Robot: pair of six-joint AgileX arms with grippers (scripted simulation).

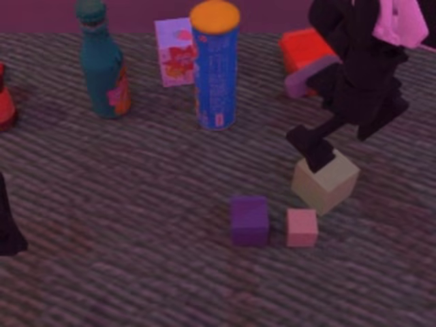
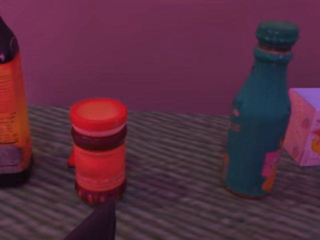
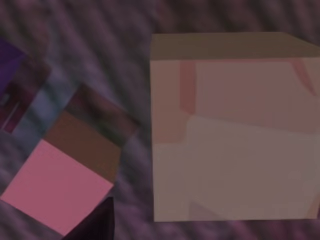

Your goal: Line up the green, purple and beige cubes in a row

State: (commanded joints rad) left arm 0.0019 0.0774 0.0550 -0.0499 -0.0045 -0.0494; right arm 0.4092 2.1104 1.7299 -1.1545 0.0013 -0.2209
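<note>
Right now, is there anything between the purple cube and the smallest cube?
No. In the top view, only a narrow strip of bare table separates the purple cube from the smallest cube.

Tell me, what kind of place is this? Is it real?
Probably a computer-made tabletop for robot practice, not a real room. A woven-looking table holds plain cubes like the purple cube, a teal bottle and a blue can, with a bare wall behind.

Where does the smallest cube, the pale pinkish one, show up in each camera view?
Top view: small pale matte cube on the table's right half, beside the purple cube.
Left wrist view: not in it.
Right wrist view: small pale matte cube next to the largest cube.
Shared landmark: largest cube.
</note>
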